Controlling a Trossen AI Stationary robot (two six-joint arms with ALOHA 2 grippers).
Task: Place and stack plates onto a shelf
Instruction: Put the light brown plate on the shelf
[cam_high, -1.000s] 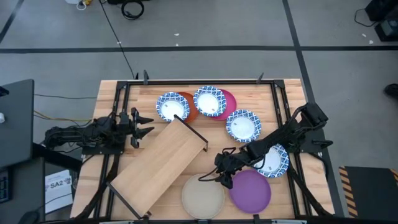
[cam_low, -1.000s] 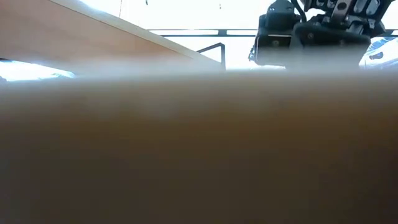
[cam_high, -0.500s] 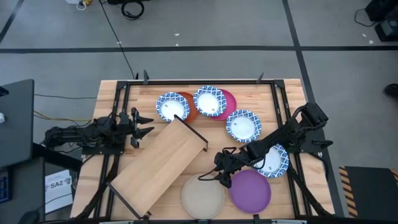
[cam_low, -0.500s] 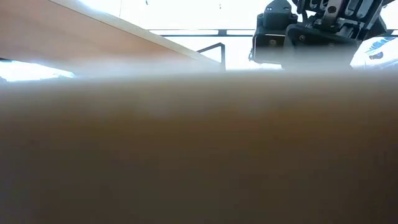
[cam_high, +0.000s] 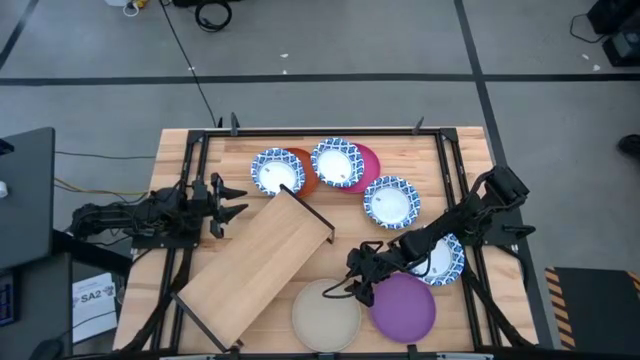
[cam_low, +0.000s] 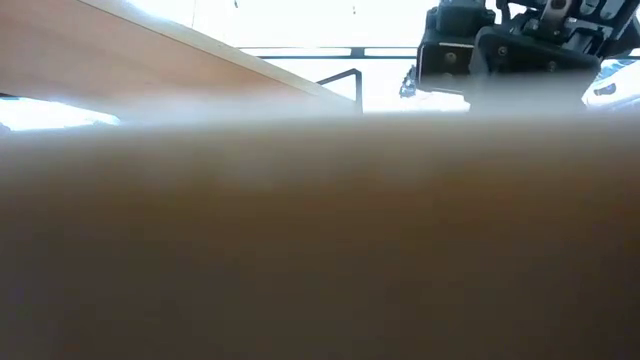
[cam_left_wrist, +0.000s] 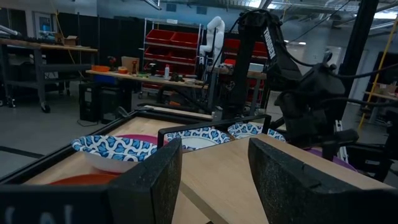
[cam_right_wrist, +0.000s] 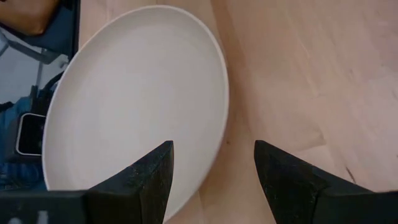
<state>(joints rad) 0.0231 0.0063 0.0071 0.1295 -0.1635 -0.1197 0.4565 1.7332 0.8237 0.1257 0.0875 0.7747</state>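
Observation:
The beige plate (cam_high: 325, 316) lies flat near the table's near edge, with the purple plate (cam_high: 404, 307) beside it. My right gripper (cam_high: 356, 284) is open above the beige plate's far right rim (cam_right_wrist: 222, 106); one finger stands over the plate and one over the bare table. The shelf (cam_high: 262, 262) stands slantwise on its black legs. Several blue-and-white plates (cam_high: 277, 171) (cam_high: 337, 162) (cam_high: 391, 201) (cam_high: 441, 259) lie farther back, two of them on the orange plate (cam_high: 304, 180) and the magenta plate (cam_high: 368, 160). My left gripper (cam_high: 232, 197) waits open at the shelf's left.
Black frame rails (cam_high: 320, 131) run along the table's edges. The low view is mostly blocked by a blurred beige surface close to the camera; above it show the shelf (cam_low: 150, 60) and my right gripper (cam_low: 500, 50). Bare wood lies between the shelf and the beige plate.
My right gripper has hardly moved, staying open over the beige plate's rim. The plates and shelf have not moved.

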